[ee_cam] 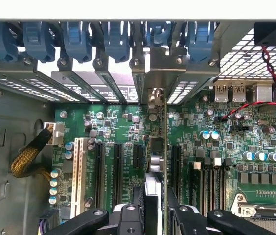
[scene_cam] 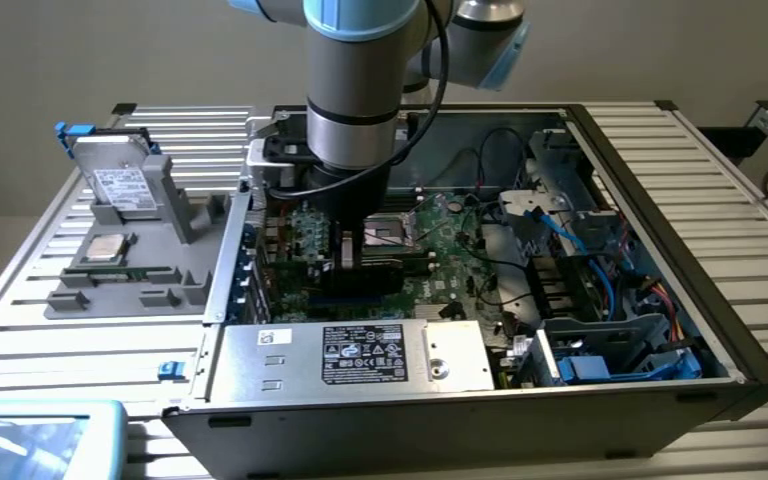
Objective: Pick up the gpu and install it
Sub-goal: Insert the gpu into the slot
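The hand [ee_cam: 153, 215] pinches the gpu [ee_cam: 152, 186] between its fingers. The card stands on its thin edge over the long black slots [ee_cam: 117, 166] of the green board [ee_cam: 113, 122], inside the metal case [scene_cam: 491, 430]. It looks light, stiff and easy to break. Its flat sides seem safest to hold.

You are not getting any text here that can be read. The power supply [scene_cam: 454, 358] is carrying a large label [scene_cam: 364, 355] with dark print and a few small round marks, and a little sticker [scene_cam: 273, 337] is sitting beside it, but the letters are too small to make out. The hard drive [scene_cam: 115, 160] is wearing a white label [scene_cam: 124, 188] with fine lines of print, also unreadable. The motherboard [ee_cam: 121, 125] is showing tiny white lettering along its slots [ee_cam: 118, 166], and you are not able to read it.
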`<state>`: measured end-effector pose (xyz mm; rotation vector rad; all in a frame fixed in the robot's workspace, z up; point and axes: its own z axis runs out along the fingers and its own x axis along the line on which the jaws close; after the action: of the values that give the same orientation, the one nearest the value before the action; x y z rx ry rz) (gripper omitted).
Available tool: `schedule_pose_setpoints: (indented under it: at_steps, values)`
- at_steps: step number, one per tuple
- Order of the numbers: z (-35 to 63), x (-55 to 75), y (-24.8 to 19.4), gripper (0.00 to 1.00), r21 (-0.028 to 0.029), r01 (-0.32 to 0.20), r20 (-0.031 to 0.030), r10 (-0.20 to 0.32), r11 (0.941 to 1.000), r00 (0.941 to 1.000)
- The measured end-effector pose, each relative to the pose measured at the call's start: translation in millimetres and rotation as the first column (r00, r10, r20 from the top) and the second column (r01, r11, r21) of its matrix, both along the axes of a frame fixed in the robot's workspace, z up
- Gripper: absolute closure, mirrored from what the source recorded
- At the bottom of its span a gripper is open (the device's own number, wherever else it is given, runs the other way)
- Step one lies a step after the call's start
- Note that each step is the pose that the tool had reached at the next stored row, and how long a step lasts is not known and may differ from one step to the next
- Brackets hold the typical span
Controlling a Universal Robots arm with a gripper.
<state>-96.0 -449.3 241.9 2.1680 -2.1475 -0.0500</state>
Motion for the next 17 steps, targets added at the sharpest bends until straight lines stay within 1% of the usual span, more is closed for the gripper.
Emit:
schedule_pose_setpoints:
  at_steps: [9,12,16,17]
  values:
    - [0.0,0.0,-0.5,0.72,0.0023,0.000,0.0000,0.000,1.0000,1.0000]
    - [0.0,0.0,-1.3,0.72,0.0071,0.000,0.0000,0.000,1.0000,1.0000]
    - [0.1,-0.1,-1.4,0.72,0.0091,0.000,-0.0001,0.000,1.0000,1.0000]
    - [0.0,0.0,-1.9,0.72,0.0108,0.000,-0.0001,0.000,0.9999,1.0000]
